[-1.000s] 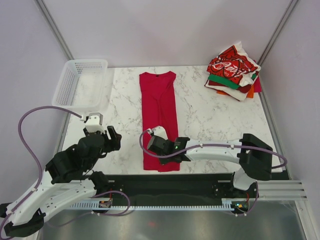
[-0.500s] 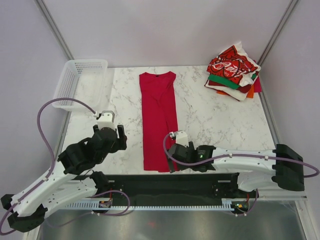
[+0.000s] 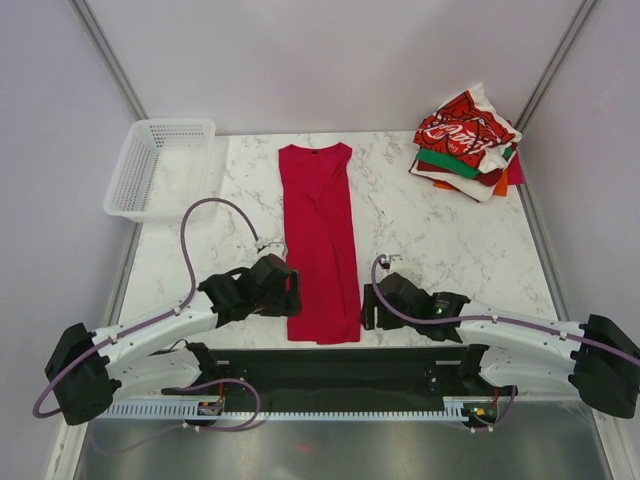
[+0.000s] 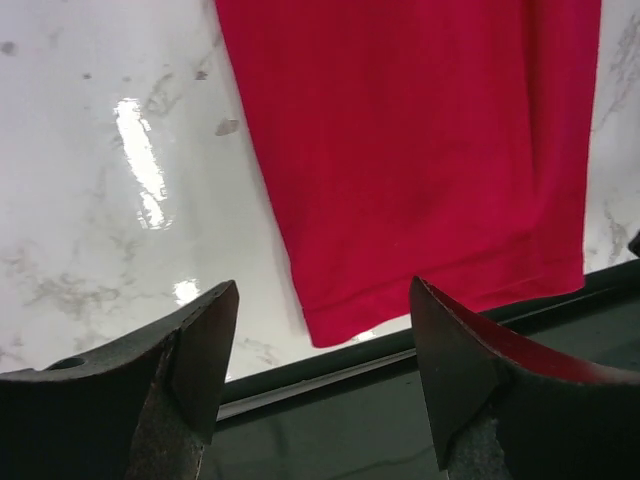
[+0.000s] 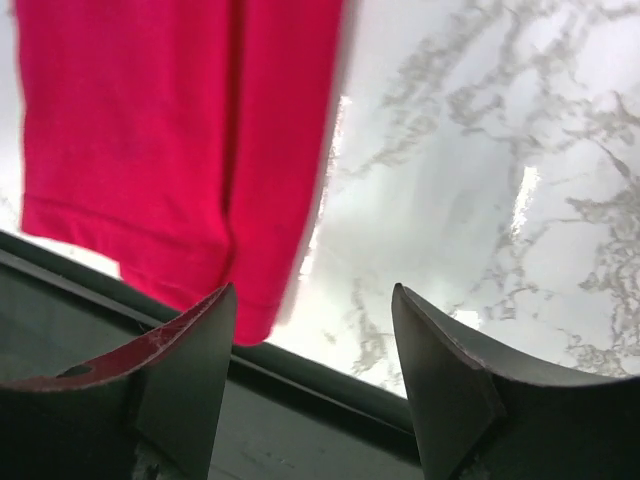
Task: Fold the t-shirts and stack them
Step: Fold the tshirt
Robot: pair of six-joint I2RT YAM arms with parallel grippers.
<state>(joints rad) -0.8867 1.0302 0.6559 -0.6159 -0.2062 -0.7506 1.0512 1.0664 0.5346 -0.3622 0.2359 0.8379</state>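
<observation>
The plain crimson-red cloth t-shirt (image 3: 318,240) lay lengthwise on the white marble bench (image 3: 430,240), hem at 6 o'clock. The left claw (image 4: 325,290) and right claw (image 5: 313,290) flanked its hem corners, fingers apart, empty. Uneven or single-layer pinches risked skewing the fold.

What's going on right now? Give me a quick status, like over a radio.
Left end effector open, right end effector open, nothing held. Each at a near corner of the crimson t-shirt, lying flat in a long strip. Nothing blocking.
</observation>
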